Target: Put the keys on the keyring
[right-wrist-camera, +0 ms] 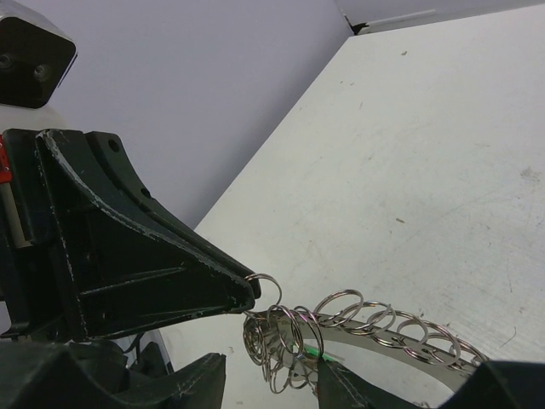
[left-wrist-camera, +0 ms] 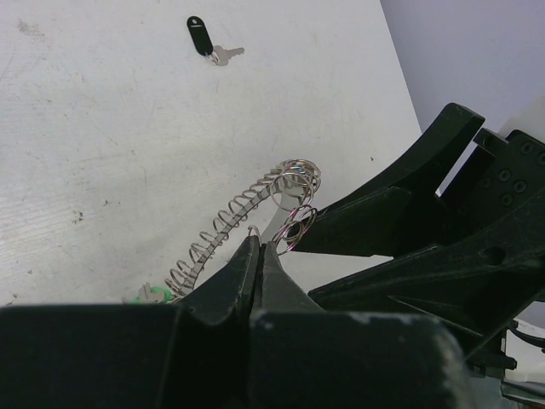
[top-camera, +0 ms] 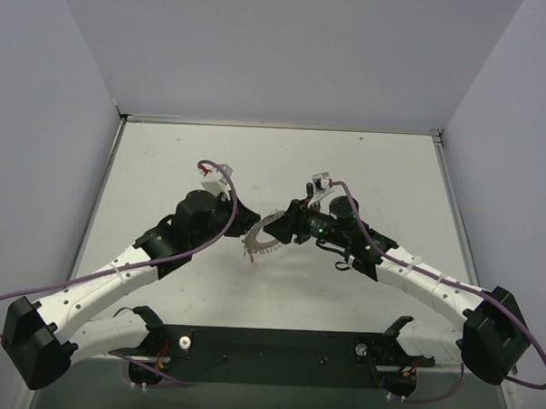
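Note:
The keyring (top-camera: pixel 262 238) hangs between my two grippers at the table's middle. In the left wrist view it is edge-on, like a coil (left-wrist-camera: pixel 230 217); in the right wrist view it is a flat band strung with small wire loops (right-wrist-camera: pixel 400 332). My left gripper (left-wrist-camera: pixel 260 244) is shut on one small loop at the ring's end; its tip also shows in the right wrist view (right-wrist-camera: pixel 243 290). My right gripper (right-wrist-camera: pixel 272 371) has its jaws apart on either side of the loop cluster. A green key head (left-wrist-camera: pixel 149 296) hangs on the ring. A black-headed key (left-wrist-camera: pixel 200 36) lies loose on the table.
The white table (top-camera: pixel 275 159) is walled by grey panels at the left, back and right. The right gripper's black fingers (left-wrist-camera: pixel 375 213) crowd the right side of the left wrist view. The black base plate (top-camera: pixel 266 354) lies at the near edge.

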Motion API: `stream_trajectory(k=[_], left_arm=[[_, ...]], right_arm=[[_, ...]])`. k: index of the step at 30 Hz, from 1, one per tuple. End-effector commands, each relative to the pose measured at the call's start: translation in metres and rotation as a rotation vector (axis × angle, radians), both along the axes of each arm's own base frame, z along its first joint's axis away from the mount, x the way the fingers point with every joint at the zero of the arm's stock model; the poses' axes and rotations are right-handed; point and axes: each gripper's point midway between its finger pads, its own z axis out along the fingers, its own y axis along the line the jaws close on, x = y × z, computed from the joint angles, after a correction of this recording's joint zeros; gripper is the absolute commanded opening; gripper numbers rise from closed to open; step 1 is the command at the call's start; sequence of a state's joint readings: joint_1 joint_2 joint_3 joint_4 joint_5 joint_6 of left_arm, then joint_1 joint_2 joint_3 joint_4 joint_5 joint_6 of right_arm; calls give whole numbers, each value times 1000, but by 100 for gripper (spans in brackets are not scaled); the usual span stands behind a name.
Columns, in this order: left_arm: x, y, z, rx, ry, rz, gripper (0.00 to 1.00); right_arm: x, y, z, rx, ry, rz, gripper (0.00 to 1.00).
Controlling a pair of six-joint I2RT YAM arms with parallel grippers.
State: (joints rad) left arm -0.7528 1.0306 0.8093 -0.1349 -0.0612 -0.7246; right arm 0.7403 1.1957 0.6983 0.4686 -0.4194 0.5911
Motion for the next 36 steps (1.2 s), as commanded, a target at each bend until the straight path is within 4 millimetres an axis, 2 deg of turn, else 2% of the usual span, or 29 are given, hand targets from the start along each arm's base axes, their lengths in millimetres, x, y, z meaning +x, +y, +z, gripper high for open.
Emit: stream_trajectory(k=[1, 6, 14, 26, 29, 36], left_arm=[[4, -6, 40, -104, -103, -13, 0], [3, -6, 42, -113, -109, -16, 0], [4, -6, 38, -107, -104, -13, 0], [3, -3, 42, -114, -114, -7, 0], [3, -3, 41, -115, -114, -7, 0], [3, -3, 40, -114, -112, -8, 0]], right_arm=[[1, 10, 35, 90, -79, 33, 46], [2, 11, 35, 110, -68, 27, 45], [1, 12, 47, 164, -81, 23, 44], [8, 13, 28, 122, -39, -3, 40], [11, 11, 26, 117, -33, -25, 37], [9, 10, 30, 134, -50, -25, 16]])
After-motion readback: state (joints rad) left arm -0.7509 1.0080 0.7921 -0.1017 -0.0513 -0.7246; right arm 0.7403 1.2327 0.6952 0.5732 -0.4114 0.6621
